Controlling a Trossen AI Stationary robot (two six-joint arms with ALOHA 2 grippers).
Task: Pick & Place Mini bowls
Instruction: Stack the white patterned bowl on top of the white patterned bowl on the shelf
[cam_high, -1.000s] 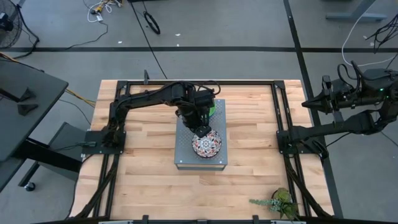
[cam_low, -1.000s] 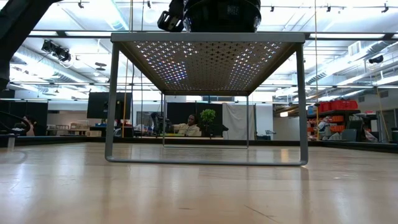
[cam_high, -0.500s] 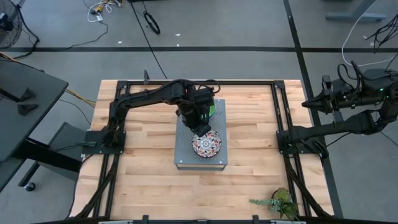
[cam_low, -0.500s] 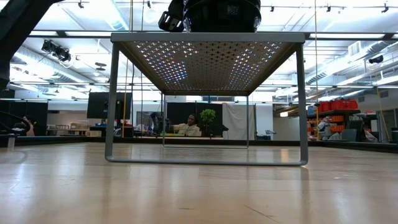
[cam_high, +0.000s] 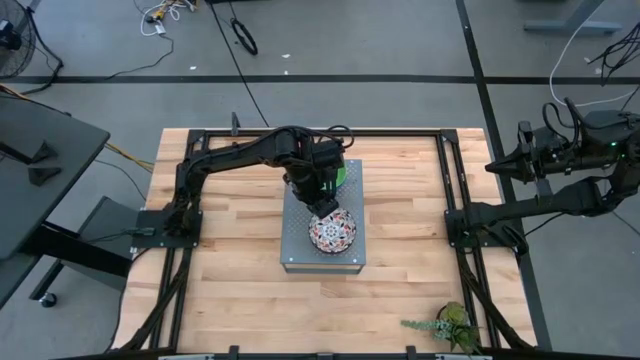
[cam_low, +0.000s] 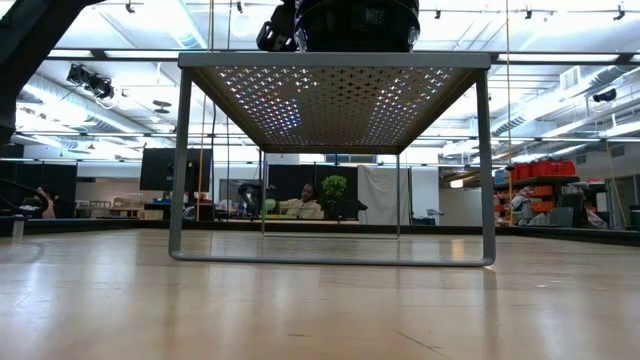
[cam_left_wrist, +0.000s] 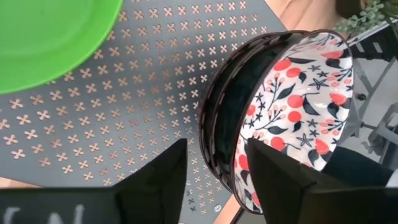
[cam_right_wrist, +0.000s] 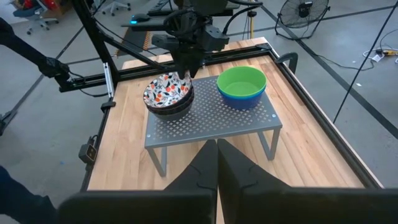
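Note:
A stack of mini bowls (cam_high: 333, 232) rests on the near part of the grey perforated box (cam_high: 297, 252). A white floral bowl (cam_left_wrist: 298, 106) lies on top, with dark bowls (cam_left_wrist: 233, 118) nested under it. On the box's far part a green bowl (cam_right_wrist: 241, 82) sits inside a blue one (cam_right_wrist: 244, 100). My left gripper (cam_left_wrist: 214, 180) is open just above the stack's far rim, one finger on either side of it. My right gripper (cam_right_wrist: 217, 155) is shut and waits beyond the table's right edge.
The box stands on thin legs (cam_low: 178, 160) at the table's middle, with open space beneath it. A small potted plant (cam_high: 447, 322) sits at the near right corner. Black frame rails (cam_high: 450, 180) run along the table's sides. Bare wood lies to the left and right of the box.

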